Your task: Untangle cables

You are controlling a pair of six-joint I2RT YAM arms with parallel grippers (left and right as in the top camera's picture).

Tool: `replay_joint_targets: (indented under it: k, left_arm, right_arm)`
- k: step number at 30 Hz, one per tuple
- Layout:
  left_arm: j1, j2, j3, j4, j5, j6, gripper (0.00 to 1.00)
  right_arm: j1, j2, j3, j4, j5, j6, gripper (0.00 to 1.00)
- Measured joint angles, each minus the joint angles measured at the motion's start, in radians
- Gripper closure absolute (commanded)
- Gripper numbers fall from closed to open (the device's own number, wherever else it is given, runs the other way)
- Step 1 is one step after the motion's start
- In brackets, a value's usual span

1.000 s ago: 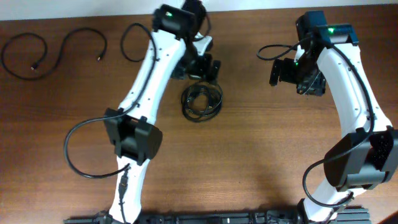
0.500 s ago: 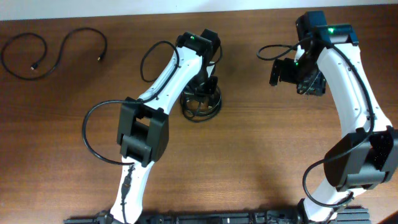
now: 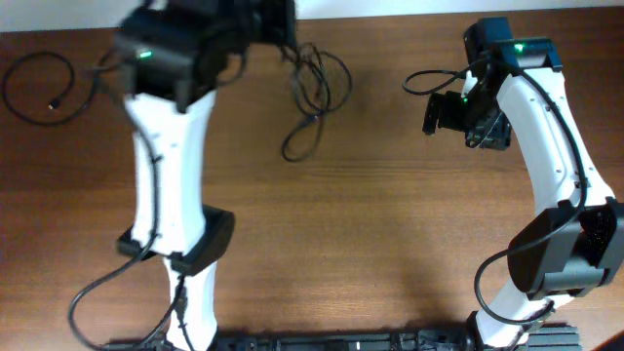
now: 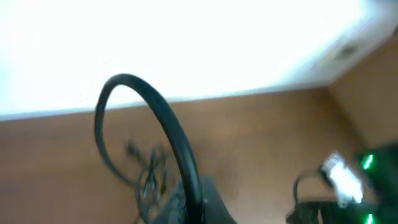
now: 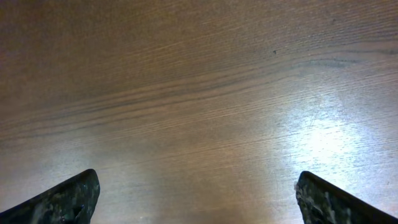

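Observation:
A tangle of black cables (image 3: 314, 83) hangs in the air near the table's far edge, its lowest loop (image 3: 297, 144) trailing down toward the wood. My left gripper (image 3: 283, 29) is raised high, blurred, and shut on the tangle's top. In the left wrist view a thick black cable loop (image 4: 155, 118) rises from the shut left gripper (image 4: 193, 208), with the knotted part (image 4: 152, 180) dangling beyond it. My right gripper (image 3: 466, 117) hovers at the right, open, with nothing in it. Its fingertips (image 5: 68, 199) stand far apart over bare wood in the right wrist view, around the right gripper's (image 5: 199, 205) gap.
A separate thin black cable (image 3: 39, 88) lies in a loop at the far left, partly covered by my left arm (image 3: 171, 175). The right arm's own lead (image 3: 434, 80) curls beside its wrist. The table's far edge (image 3: 390, 19) runs just behind the hanging tangle.
My left gripper shut on the tangle where it lay on the table, then swung up and back with it. The bundle now hangs stretched out. The right arm has not moved.

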State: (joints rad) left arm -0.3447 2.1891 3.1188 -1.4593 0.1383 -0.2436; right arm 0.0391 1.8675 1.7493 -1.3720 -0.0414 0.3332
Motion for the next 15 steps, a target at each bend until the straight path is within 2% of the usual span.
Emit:
replay_joint_targets:
  k: [6,9,11,12,13,15]
  left_arm:
    - [0.039,-0.167,0.003,0.210,0.047,-0.008,1.00]
    - [0.036,-0.195,0.006,0.082,0.053,-0.011,1.00]
    - [0.027,-0.190,-0.043,-0.002,0.078,-0.071,1.00]
    - [0.026,-0.185,-0.068,0.007,0.133,-0.111,1.00]
    - [0.026,-0.173,-0.107,0.073,0.266,-0.166,1.00]
    - [0.036,-0.150,-0.130,0.277,0.488,-0.227,1.00]
  right_arm:
    - [0.000,0.000,0.000,0.000,0.000,0.000,0.02]
    - [0.000,0.000,0.000,0.000,0.000,0.000,0.02]
    - [0.000,0.000,0.000,-0.001,0.000,0.000,0.01]
    - [0.000,0.000,0.000,0.000,0.000,0.000,0.02]
    - [0.000,0.000,0.000,-0.001,0.000,-0.001,0.01]
    - [0.000,0.000,0.000,-0.002,0.000,0.000,0.01]
